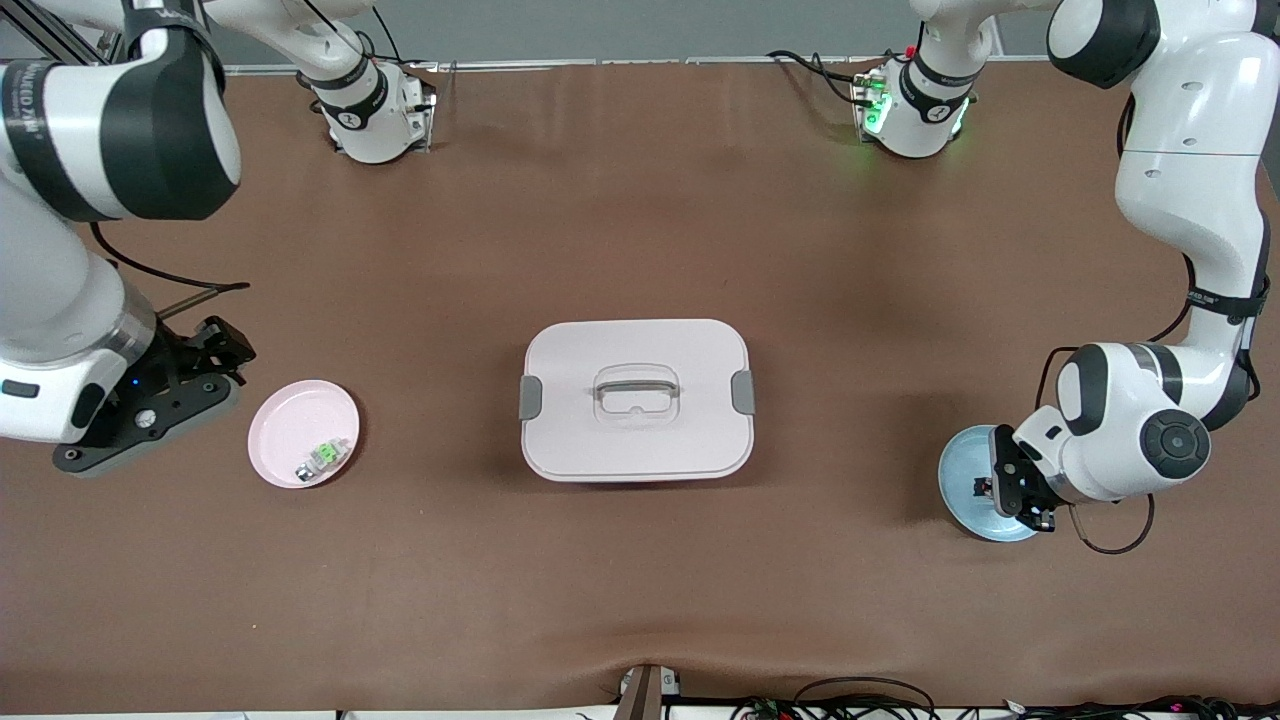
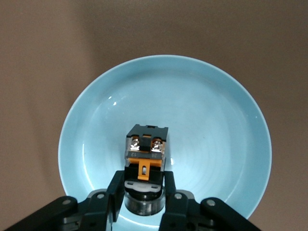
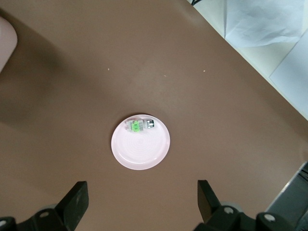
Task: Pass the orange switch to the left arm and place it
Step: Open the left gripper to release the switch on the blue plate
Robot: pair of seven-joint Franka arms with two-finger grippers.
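- Left gripper (image 2: 144,202): black two-finger gripper, fingers (image 2: 115,195) clamped on the orange switch at its round lower body, low over the blue plate near the table's edge at the left arm's end.
- Orange switch (image 2: 146,156): small black blocky component with an orange tab at mid-body, two brass-coloured screw terminals on its upper face and a dark round collar at the gripped end. It sits between the left fingers inside the blue plate; whether it rests on the plate or is just lifted off cannot be told.
- Handling, judged: light, rigid moulded plastic, not likely to deform. The round collar looks smooth and could twist or slip in a two-finger pinch; the square terminal block offers flat sides, the better place for the second gripper to take hold. The screw terminals are best left untouched.
- Blue plate (image 2: 216,120): round, glossy, pale blue shallow dish, bare apart from the switch.
- Right gripper (image 3: 139,204): black two-finger gripper, fingers wide apart and holding nothing, waiting up over the table at the right arm's end, just beside the pink plate.
- Pink plate (image 1: 285,420): round pale pink dish toward the right arm's end, carrying a small green-and-clear component (image 1: 322,458) with a silvery end near its rim.
- Box (image 1: 636,398): large white rounded-rectangular plastic container, grey side latches, recessed grey top handle, at the table's middle between the two plates, directly on the straight line from one to the other.
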